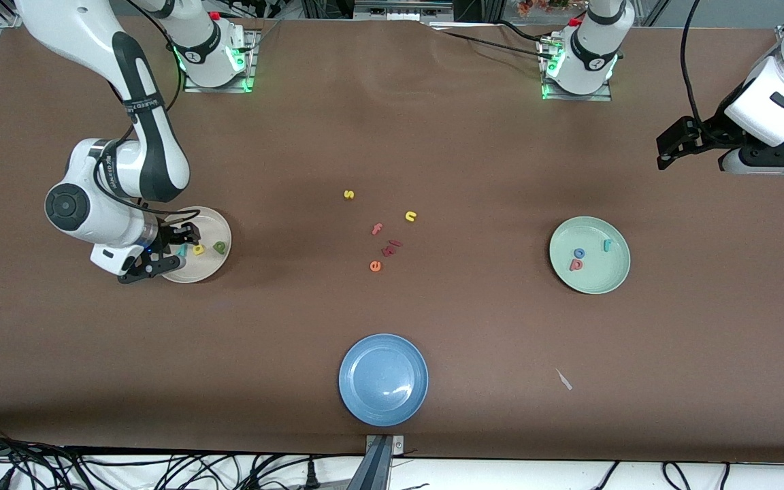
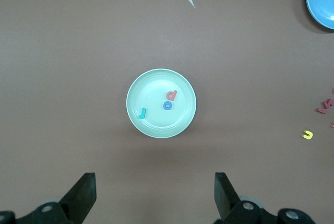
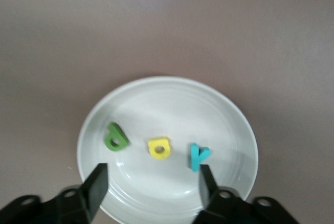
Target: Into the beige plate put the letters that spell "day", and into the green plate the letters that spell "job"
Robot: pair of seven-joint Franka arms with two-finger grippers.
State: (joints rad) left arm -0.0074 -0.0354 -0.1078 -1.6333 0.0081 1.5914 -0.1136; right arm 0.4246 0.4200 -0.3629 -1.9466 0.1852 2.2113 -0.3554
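The right gripper is hanging low over the beige plate, and its fingers are spread apart with nothing between them. The green d, the yellow a and the teal y are lying in a row in that plate, which is sitting toward the right arm's end of the table.

The left gripper is waiting high up, over the table top at the left arm's end, with its fingers spread wide and holding nothing. The green plate is sitting toward that end too. In it are lying the teal j, the blue o and the salmon-red b; the o and b are touching.

Between the two plates, loose letters are lying on the brown table: a yellow s, a yellow n, a salmon f and an orange e. A blue plate is sitting nearer the front camera than those letters.

No brand writing can be read clearly.
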